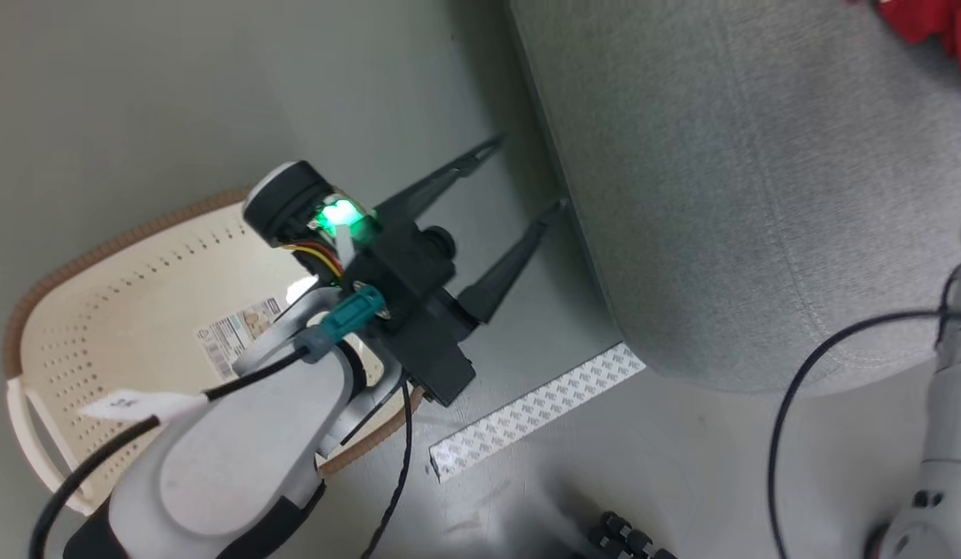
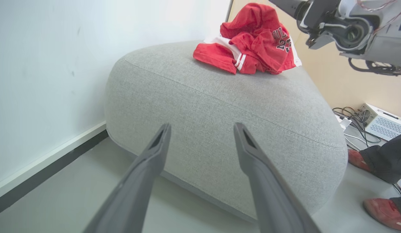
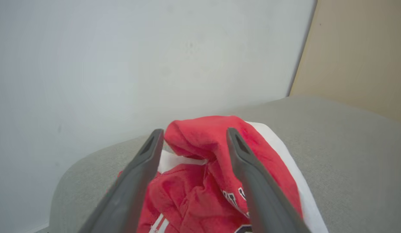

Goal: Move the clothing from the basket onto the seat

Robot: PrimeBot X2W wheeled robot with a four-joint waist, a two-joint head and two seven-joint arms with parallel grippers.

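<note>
**Head view.** Looks down on the basket (image 1: pixel 100 310) at the near left and finds only a label sticker (image 1: pixel 240 330) on its bottom. Cannot vouch for the part hidden behind the left forearm (image 1: pixel 240 458). Places the seat (image 1: pixel 760 194) to the right, apart from the basket rim, with the clothing (image 1: pixel 927 23) lying at its far right corner. Records the left gripper (image 1: pixel 531 171) over bare floor (image 1: pixel 682 466) between basket and seat, fingers spread wide, holding nothing and touching nothing.

**Left wrist view.** Confirms the left fingers (image 2: pixel 148 168) wide apart and empty, aimed at the seat's near side without contact. Shows the clothing (image 2: pixel 252 42) heaped on the far part of the seat top, red with white trim and dark lettering. Picks out the right arm's wrist (image 2: pixel 349 26) above and to the right of the heap, and a person's red shoes (image 2: pixel 382 210) on the floor at the right.

**Right wrist view.** Sets the right gripper (image 3: pixel 194 132) just over the heap, fingers spread wide with a red fold rising between them. Cannot tell whether either finger brushes the cloth; sees no pinch on it.

**Progress.** Judges the task done or nearly so, as far as visible: finds garments on the seat and none in the basket. Leaves only to lift the right arm clear and check the hidden part of the basket.
</note>
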